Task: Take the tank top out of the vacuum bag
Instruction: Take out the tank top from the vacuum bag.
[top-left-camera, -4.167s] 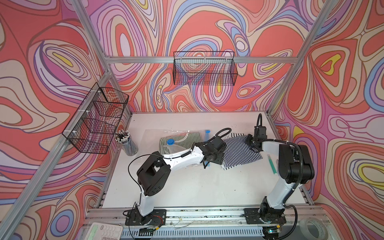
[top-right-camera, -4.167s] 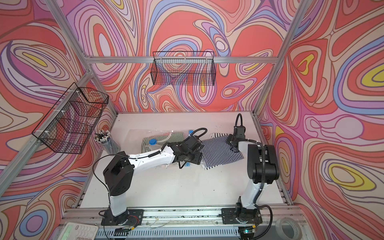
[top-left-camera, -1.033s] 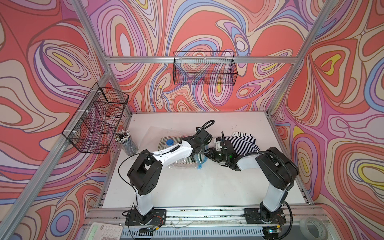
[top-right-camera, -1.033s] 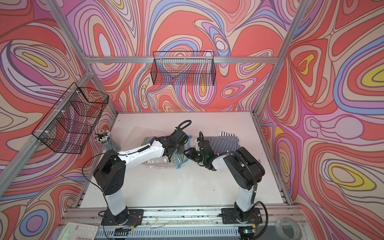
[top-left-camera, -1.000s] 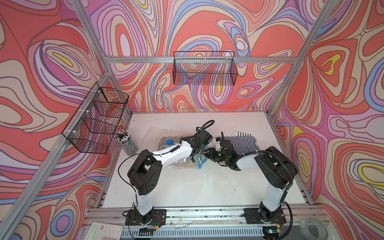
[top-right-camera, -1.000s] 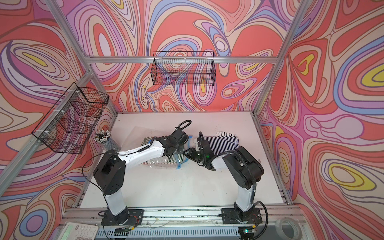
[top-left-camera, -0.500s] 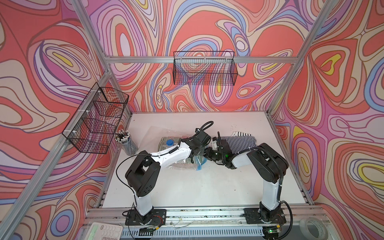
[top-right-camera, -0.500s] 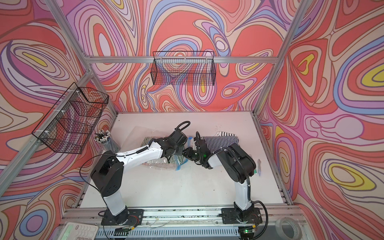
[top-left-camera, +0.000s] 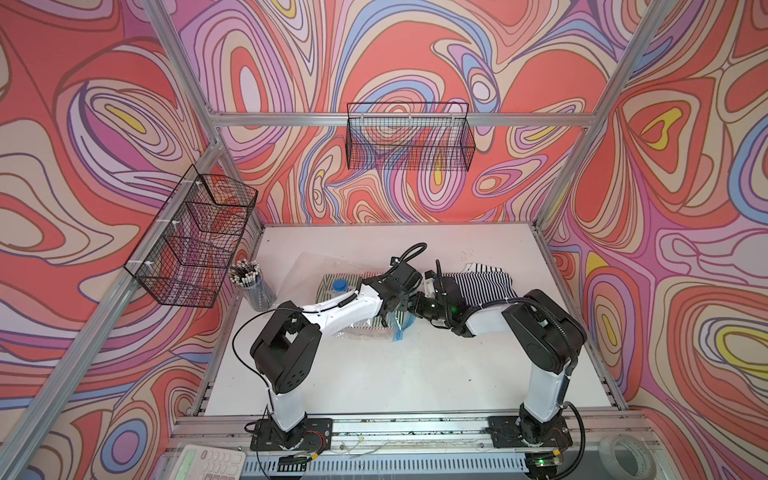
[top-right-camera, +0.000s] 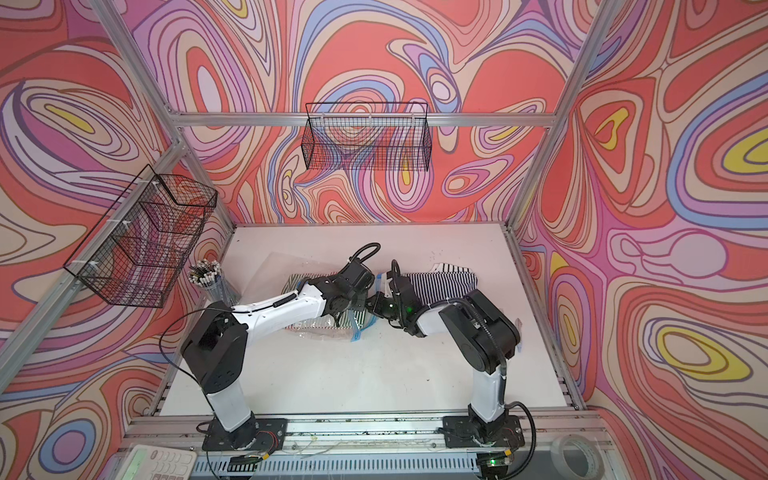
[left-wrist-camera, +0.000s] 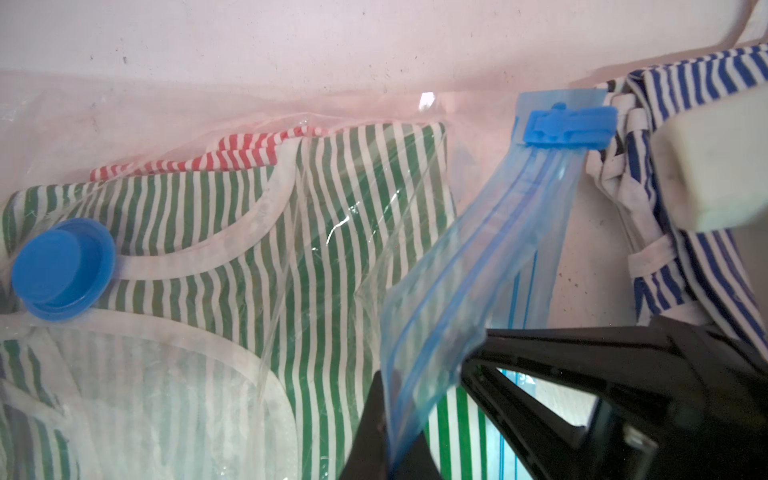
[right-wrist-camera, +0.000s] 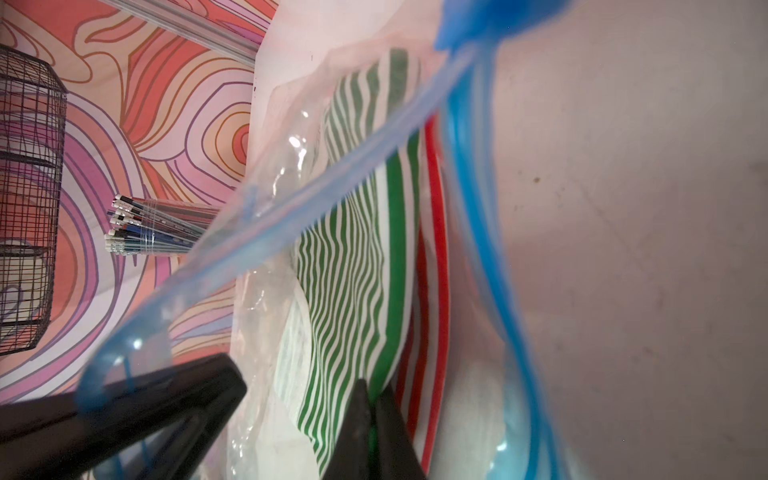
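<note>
The clear vacuum bag (top-left-camera: 316, 266) lies mid-table with its blue valve cap (left-wrist-camera: 62, 270) on top. Inside it lie a green-striped tank top (left-wrist-camera: 332, 208) and a red-striped one (left-wrist-camera: 249, 149). My left gripper (left-wrist-camera: 390, 415) is shut on the bag's light-blue zip strip (left-wrist-camera: 478, 266) and holds the mouth raised. My right gripper (right-wrist-camera: 372, 390) has reached into the mouth and is shut on the edge of the green-striped tank top (right-wrist-camera: 353, 257). In both top views the two grippers (top-left-camera: 401, 309) (top-right-camera: 372, 305) meet at the bag's right end.
A navy-striped top (top-left-camera: 486, 286) lies outside the bag, just right of the grippers. A cup of pens (top-left-camera: 253, 286) stands at the left edge. Wire baskets (top-left-camera: 195, 241) (top-left-camera: 409, 141) hang on the walls. A tape roll (top-left-camera: 623, 455) and a keypad (top-left-camera: 208, 463) sit below the front rail.
My right gripper has moved left into the bag's mouth and closed on the green-striped fabric. The left gripper has closed on the zip strip.
</note>
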